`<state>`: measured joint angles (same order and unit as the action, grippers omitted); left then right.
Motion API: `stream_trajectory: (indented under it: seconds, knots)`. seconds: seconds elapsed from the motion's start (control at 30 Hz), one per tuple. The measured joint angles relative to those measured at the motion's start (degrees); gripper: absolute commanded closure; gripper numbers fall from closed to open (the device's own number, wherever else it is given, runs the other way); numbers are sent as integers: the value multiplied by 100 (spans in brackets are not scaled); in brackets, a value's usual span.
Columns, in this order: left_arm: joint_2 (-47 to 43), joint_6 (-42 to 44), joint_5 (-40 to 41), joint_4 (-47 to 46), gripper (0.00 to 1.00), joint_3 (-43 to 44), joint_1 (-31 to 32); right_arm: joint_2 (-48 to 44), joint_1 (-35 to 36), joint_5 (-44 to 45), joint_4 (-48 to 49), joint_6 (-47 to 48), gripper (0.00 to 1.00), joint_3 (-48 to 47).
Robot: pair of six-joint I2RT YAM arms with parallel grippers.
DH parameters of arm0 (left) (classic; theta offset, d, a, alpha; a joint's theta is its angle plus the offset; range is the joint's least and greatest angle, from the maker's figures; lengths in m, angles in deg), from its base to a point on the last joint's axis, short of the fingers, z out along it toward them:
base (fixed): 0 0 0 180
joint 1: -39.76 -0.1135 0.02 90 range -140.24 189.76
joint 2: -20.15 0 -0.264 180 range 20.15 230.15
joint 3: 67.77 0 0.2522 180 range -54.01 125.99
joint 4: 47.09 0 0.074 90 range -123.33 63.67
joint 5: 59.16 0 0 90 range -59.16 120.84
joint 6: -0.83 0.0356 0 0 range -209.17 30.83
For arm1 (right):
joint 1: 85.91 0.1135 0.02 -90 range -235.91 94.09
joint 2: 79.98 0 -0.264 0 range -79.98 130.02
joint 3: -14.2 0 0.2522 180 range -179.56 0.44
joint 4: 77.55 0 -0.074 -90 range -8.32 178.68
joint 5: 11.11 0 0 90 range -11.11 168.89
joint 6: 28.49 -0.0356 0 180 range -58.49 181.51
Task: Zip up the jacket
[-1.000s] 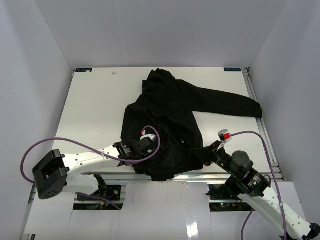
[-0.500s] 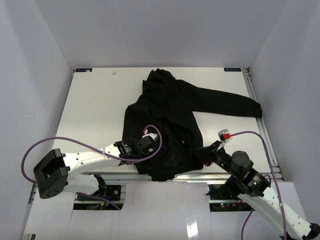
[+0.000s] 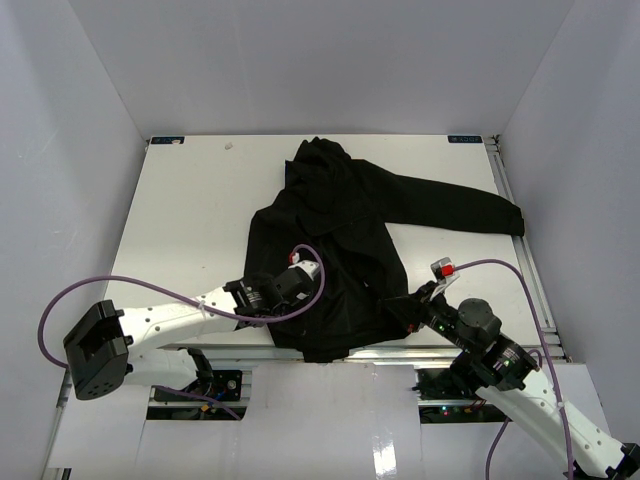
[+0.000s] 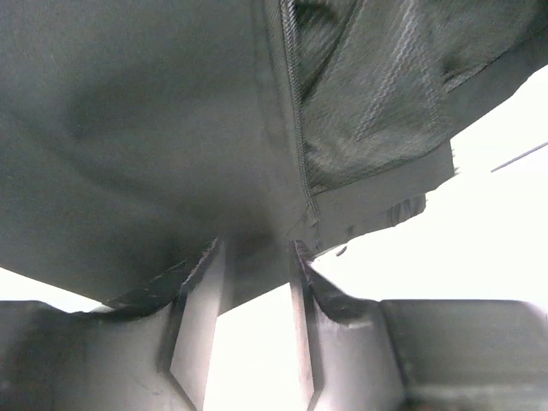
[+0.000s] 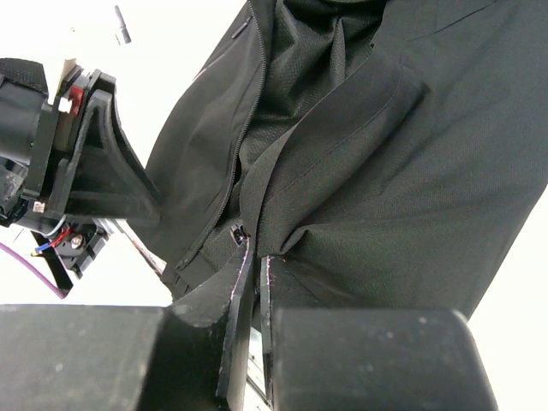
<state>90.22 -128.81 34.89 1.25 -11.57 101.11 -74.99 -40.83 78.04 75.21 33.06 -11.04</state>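
Note:
The black jacket (image 3: 340,220) lies front up on the white table, hood at the far end, one sleeve stretched to the right. My left gripper (image 3: 305,288) is at its lower left front. In the left wrist view the jaws (image 4: 257,257) stand apart, with the fabric's bottom edge (image 4: 154,128) between the tips and the zipper line (image 4: 295,128) ending by the right fingertip. My right gripper (image 3: 400,305) is at the lower right hem. In the right wrist view its jaws (image 5: 255,253) are pinched on a fold of the jacket (image 5: 385,171) beside the zipper (image 5: 231,188).
The white table (image 3: 190,210) is enclosed by grey walls at the back and both sides. My left arm's gripper body (image 5: 77,163) shows at the left of the right wrist view. Purple cables (image 3: 120,285) loop from both arms over the near table edge.
My left gripper has moved a little further onto the jacket, away from me and to the right. The right gripper has stayed in place, still holding the hem.

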Motion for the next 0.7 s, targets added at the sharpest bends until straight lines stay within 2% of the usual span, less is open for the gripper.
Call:
stream_trajectory:
  seconds: [0.1, 0.17, 0.23, 0.37, 0.5, 0.7]
  knots:
    - [68, 68, -23, -21, 81, 42, 2, 0, 0, -26, 40, -2, 92, 0]
    - [151, 98, -41, -23, 76, 47, 1, 0, 0, -43, 54, -4, 92, 0]
    - [252, 128, -76, -22, 53, 48, 1, 0, 0, -49, 67, -4, 92, 0]
    - [338, 174, -178, -4, 39, 48, 0, 0, 0, -48, 77, -4, 92, 0]
    - [335, 155, -192, 22, 33, 70, 2, -2, 0, -48, 77, -4, 92, 0]
    - [463, 85, -194, 108, 39, 181, 2, -51, 0, -48, 68, -4, 92, 0]
